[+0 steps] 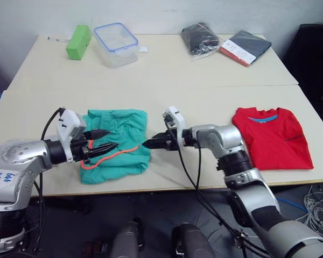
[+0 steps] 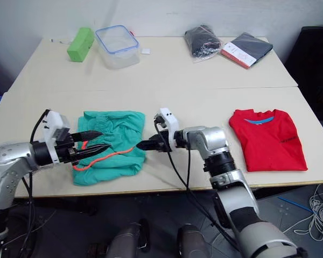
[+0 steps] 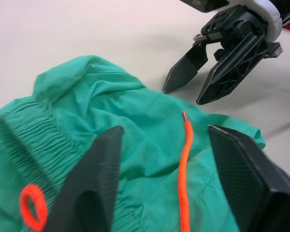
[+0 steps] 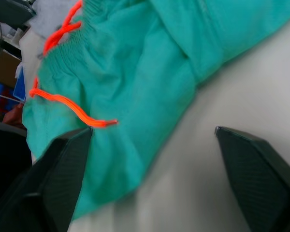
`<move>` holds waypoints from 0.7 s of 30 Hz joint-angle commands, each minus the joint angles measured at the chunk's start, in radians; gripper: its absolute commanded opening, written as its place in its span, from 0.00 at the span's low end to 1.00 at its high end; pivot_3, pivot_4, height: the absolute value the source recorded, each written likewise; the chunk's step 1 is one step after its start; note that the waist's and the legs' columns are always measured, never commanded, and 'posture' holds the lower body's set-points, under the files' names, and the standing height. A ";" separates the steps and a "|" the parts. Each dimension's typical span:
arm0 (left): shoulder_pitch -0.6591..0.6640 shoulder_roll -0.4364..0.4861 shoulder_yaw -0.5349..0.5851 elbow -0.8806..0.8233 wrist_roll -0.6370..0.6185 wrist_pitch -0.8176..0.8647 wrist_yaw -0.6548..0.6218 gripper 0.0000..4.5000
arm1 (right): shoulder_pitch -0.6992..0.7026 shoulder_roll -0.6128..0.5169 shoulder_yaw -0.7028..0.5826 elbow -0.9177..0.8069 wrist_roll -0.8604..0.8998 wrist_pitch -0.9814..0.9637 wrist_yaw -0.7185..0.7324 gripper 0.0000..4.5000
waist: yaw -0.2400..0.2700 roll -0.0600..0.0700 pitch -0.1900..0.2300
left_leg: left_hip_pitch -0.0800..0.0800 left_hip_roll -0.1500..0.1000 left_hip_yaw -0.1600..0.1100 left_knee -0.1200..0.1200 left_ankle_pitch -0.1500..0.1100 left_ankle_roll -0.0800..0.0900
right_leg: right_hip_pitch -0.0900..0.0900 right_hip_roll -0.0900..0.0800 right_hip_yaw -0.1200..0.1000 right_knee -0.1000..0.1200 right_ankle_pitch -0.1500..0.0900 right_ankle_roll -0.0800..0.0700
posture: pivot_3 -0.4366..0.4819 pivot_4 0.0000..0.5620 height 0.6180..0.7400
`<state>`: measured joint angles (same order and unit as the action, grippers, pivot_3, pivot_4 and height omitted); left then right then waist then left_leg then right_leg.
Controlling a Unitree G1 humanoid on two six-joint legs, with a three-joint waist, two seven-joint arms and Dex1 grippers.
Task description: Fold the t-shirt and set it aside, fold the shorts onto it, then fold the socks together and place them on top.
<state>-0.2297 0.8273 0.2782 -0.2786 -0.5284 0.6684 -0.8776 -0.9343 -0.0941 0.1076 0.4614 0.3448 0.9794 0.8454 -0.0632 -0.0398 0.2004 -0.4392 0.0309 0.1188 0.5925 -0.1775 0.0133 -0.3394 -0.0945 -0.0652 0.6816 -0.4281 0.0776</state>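
Left wrist view: orange drawstring (image 3: 185, 164) lies between spread fingers of left gripper (image 1: 101, 141), hovering over shorts (image 1: 117, 145); nothing clamped.
Right wrist view: right gripper (image 1: 154, 142) fingers apart, empty, just off shorts' edge.
Head views: shorts bunched near front table (image 1: 167, 78) edge, at 9 o'clock from right gripper.
T-shirt (image 1: 272, 135) flat at 3 o'clock, well apart; bare tabletop between.
Far edge: green block (image 1: 78, 42), clear lidded container (image 1: 116, 43), black bagged bundle (image 1: 201, 38), dark packet (image 1: 245, 47).

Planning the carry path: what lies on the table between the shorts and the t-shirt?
Only the right gripper, beside the shorts; bare table reaches the t-shirt, in both eye views.
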 commanded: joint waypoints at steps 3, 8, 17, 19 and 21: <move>0.036 0.033 0.100 -0.066 -0.037 0.003 0.009 0.99 | -0.054 0.123 -0.032 0.157 0.016 -0.056 -0.053 1.00 | 0.000 0.000 0.000 | 0.000 0.000 0.000 0.000 0.000 0.000 | 0.000 0.000 0.000 0.000 0.000 0.000 | 0.48 0.27 1.00; 0.054 0.045 0.141 -0.083 -0.040 0.011 0.031 0.99 | -0.098 0.222 -0.060 0.275 0.007 -0.105 -0.088 1.00 | -0.017 0.000 0.000 | 0.000 0.000 0.000 -0.001 0.000 0.000 | -0.001 0.000 0.000 0.001 0.000 0.000 | 0.48 0.27 1.00; 0.075 0.042 0.161 -0.135 -0.090 0.046 0.048 1.00 | -0.130 0.225 -0.091 0.371 -0.007 -0.155 -0.106 0.55 | -0.023 0.000 0.000 | 0.001 0.000 0.000 -0.003 0.000 -0.001 | -0.001 0.000 0.001 0.000 0.000 0.000 | 0.48 0.27 1.00; 0.067 0.039 0.154 -0.142 -0.117 0.060 0.043 1.00 | -0.122 0.202 -0.082 0.331 -0.007 -0.142 -0.090 0.39 | -0.020 0.000 0.000 | 0.000 0.000 0.000 -0.003 0.000 -0.001 | -0.001 0.000 0.001 -0.001 0.000 0.000 | 0.48 0.27 1.00; 0.055 0.041 0.139 -0.149 -0.145 0.073 0.031 1.00 | -0.108 0.176 -0.070 0.278 -0.006 -0.123 -0.079 0.24 | -0.019 0.000 0.000 | 0.001 0.000 0.000 -0.003 0.000 -0.001 | -0.001 0.000 0.001 -0.001 0.000 0.000 | 0.48 0.27 1.00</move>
<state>-0.1583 0.8601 0.4093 -0.3863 -0.6382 0.7377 -0.8358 -1.0578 0.1040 0.0332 0.7816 0.3393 0.8394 0.7573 -0.0827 -0.0399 0.2004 -0.4388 0.0308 0.1187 0.5895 -0.1778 0.0123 -0.3402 -0.0945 -0.0645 0.6809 -0.4281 0.0776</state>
